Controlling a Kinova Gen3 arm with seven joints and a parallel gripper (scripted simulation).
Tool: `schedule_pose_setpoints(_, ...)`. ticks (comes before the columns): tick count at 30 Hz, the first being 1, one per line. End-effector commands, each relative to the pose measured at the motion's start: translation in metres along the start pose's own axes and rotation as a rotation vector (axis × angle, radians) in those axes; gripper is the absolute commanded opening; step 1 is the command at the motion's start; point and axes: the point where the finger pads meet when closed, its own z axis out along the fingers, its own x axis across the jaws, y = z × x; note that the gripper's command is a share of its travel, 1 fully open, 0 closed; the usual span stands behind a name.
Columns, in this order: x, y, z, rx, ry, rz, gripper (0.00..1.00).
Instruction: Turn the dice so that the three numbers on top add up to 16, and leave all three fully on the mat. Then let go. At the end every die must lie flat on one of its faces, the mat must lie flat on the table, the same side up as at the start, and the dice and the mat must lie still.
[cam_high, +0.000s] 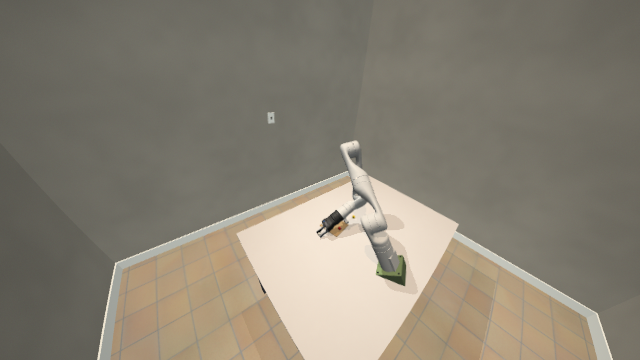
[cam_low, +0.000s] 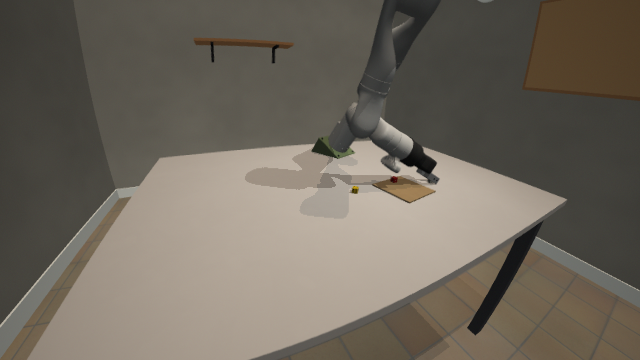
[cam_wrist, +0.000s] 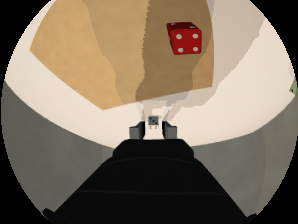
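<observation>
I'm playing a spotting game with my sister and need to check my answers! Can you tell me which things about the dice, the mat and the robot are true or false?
1. The red die with white dots is on the flat tan mat. True.
2. The small yellow die is on the mat too. False: it is on the pale table, beside the mat.
3. The red die's side facing the wrist camera has four dots. True.
4. The end effector is holding the red die. False: its fingers are open, away from that die.
</observation>
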Motion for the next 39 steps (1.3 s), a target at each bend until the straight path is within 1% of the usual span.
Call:
schedule_pose_setpoints(1, 0.000, 0.000, 0.000, 0.000, 0.000, -0.001, 0.64)
schedule_pose_setpoints(18, 0.000, 0.000, -0.002, 0.000, 0.000, -0.001, 0.64)
schedule_pose_setpoints(22, 0.000, 0.000, -0.010, 0.000, 0.000, -0.001, 0.64)
schedule_pose_setpoints(32, 0.000, 0.000, -0.045, 0.000, 0.000, -0.001, 0.64)
schedule_pose_setpoints(39, 0.000, 0.000, -0.050, 0.000, 0.000, -0.001, 0.64)
